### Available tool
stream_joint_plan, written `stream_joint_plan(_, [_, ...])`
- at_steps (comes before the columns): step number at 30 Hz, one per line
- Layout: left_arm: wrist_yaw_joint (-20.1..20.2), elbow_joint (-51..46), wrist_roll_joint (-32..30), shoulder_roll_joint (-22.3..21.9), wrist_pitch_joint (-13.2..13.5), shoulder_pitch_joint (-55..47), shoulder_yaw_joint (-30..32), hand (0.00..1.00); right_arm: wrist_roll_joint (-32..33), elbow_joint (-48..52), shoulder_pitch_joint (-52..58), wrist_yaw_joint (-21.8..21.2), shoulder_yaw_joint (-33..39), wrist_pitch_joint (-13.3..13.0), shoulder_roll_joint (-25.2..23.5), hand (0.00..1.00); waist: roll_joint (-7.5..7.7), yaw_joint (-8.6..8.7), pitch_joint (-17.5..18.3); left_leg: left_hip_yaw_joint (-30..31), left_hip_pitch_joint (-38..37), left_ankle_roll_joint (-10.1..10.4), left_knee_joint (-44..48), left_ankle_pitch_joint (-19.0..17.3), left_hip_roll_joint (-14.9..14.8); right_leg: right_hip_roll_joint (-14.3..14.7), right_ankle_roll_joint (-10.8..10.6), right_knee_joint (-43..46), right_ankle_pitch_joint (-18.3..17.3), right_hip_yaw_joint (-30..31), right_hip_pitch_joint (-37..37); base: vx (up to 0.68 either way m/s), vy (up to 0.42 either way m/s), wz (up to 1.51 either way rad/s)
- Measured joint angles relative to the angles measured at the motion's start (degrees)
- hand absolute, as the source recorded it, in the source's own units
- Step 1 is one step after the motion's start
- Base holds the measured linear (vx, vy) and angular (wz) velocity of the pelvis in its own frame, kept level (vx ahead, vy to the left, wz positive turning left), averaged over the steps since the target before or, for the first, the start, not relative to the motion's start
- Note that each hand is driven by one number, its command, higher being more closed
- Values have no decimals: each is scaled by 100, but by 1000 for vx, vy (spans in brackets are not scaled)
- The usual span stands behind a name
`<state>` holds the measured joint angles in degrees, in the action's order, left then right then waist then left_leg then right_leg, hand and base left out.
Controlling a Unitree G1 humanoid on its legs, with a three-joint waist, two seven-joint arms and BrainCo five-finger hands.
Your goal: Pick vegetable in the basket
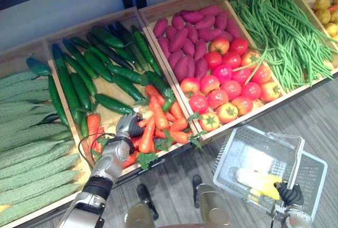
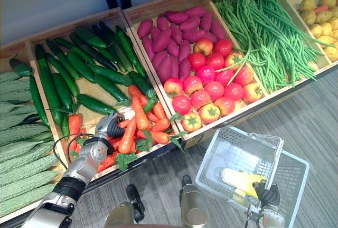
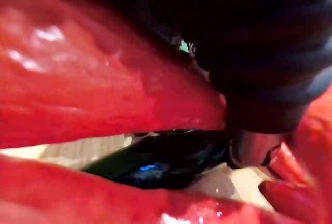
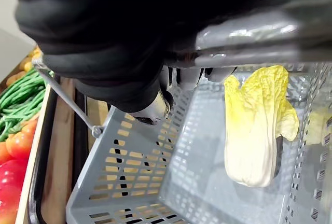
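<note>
The left hand [image 1: 128, 126] is sunk among the carrots [image 1: 158, 114] at the front edge of the wooden crate [image 1: 110, 118]. Its fingers are hidden between them, so whether it grips one cannot be told. The right hand [image 1: 289, 193] is curled round the handle [image 4: 270, 29] of the grey basket [image 1: 237, 149], which is just off the crates' front edge with a yellow cabbage [image 4: 257, 125] lying inside.

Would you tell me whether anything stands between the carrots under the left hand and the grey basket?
Only the wooden display's front rim separates the orange carrots at the left hand from the grey plastic basket; its raised handle, gripped by the right hand, crosses the opening.
</note>
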<state>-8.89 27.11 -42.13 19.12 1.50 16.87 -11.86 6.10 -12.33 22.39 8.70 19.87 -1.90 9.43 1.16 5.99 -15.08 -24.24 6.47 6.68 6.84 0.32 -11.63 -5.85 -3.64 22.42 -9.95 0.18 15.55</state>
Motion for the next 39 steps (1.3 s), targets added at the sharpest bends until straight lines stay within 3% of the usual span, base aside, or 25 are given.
stream_joint_plan(11, [-221, -857, 231, 1, 0, -243, 141, 100, 1, 28, -48, -1, 71, -13, -27, 100, -53, 15, -117, 30, -75, -18, -94, 18, 78, -18, -49, -44, 28, 18, -51, -20, -6, 1])
stream_joint_plan(18, [-809, -2127, 555, -29, -1, -525, 697, 100, 1, 26, -59, -1, 175, -21, -179, 100, -62, 44, -113, 44, -177, -23, -149, 24, 101, -22, -51, -87, 28, 4, -160, 0, 0, 0])
stream_joint_plan(25, [-1138, -3080, 912, -530, 26, -956, 1195, 100, 0, 6, -80, -14, 214, -21, -191, 100, -98, 101, -91, 53, -389, -44, -309, 64, 164, -34, -80, -182, 42, 7, -351, 0, 0, 0])
stream_joint_plan(28, [-1182, -3433, 1341, -821, 111, -1166, 1259, 100, 0, -22, -83, -15, 270, -21, -190, 100, -181, 121, 88, 33, -460, -46, -411, 98, 180, -22, -114, -250, 69, 30, -395, 18, 0, -6])
stream_joint_plan(35, [-1108, -4239, 2517, -1403, 498, -1659, 1106, 100, -117, 108, -296, -25, 298, 10, -266, 100, -289, 85, 319, -592, -836, -30, -468, 17, 122, 183, -216, -484, 307, 663, -452, -4, 11, -46])
stream_joint_plan(39, [-994, -4467, 2813, -1517, 566, -1868, 763, 100, -245, 855, -203, -32, 193, 113, -571, 100, -279, 83, 332, -1318, -938, 51, 110, -462, -134, 443, -306, -633, 457, 1352, -366, -50, 20, -102])
